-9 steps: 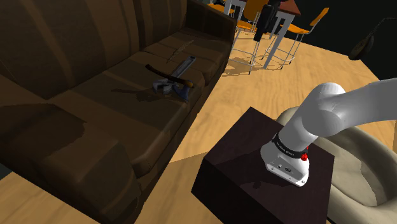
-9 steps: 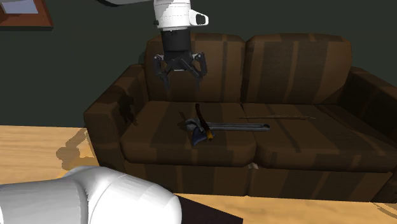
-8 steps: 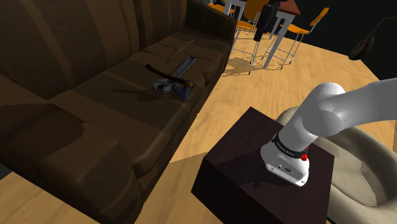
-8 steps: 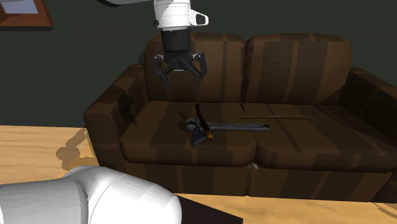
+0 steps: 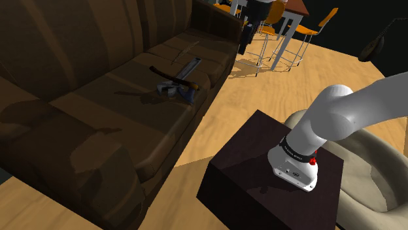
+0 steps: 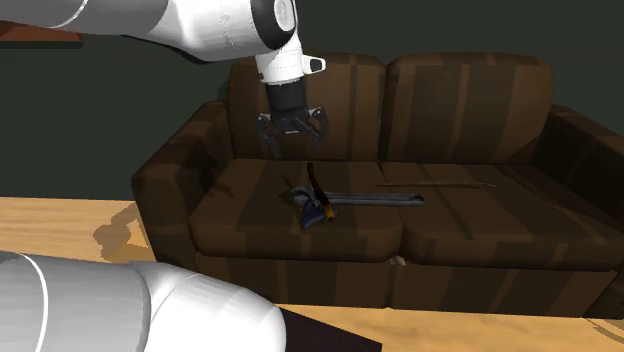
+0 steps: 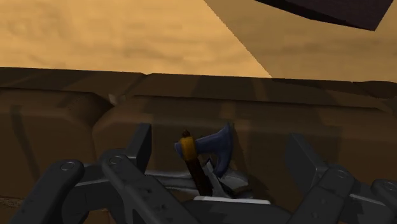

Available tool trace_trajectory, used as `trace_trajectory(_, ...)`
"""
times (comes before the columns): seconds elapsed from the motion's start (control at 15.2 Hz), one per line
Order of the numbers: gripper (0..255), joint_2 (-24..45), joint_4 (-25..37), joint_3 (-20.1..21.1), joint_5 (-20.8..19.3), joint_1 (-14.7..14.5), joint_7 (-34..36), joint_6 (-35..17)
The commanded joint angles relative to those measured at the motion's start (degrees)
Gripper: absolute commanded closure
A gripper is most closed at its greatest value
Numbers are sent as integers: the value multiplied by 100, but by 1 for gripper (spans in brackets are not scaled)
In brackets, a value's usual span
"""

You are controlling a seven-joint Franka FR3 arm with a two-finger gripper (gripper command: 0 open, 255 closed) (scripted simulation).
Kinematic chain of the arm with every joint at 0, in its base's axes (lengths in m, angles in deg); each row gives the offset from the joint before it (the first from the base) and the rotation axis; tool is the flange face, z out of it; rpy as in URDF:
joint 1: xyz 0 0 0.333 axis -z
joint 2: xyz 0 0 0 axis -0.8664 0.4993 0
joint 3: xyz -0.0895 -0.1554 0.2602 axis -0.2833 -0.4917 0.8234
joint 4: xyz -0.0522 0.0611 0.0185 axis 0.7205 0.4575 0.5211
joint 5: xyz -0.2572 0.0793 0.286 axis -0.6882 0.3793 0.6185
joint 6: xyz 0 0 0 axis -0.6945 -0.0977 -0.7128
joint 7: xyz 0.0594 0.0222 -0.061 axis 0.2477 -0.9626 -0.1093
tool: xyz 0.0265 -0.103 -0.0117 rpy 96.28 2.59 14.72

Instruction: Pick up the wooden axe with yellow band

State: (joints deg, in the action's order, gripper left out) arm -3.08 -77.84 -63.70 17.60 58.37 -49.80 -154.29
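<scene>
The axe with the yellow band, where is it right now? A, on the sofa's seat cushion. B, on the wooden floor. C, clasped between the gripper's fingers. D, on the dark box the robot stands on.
A: the axe lies flat on the brown sofa seat cushion, while the gripper hangs open above the seat, clear of the axe.

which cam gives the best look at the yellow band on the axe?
Wrist view: yellow band plain on the axe handle, beside the blue head. Shoulder and second exterior views show the axe small on the sofa, band barely discernible.
</scene>
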Motion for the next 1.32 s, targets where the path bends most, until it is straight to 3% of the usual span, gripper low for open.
trace_trajectory(0.0,0,332,-73,61,-98,-16,3,-495)
trace_trajectory(0.66,0,2147,73,367,-880,60,211,-2503)
trace_trajectory(1.25,0,4064,970,573,-2202,148,860,-3692)
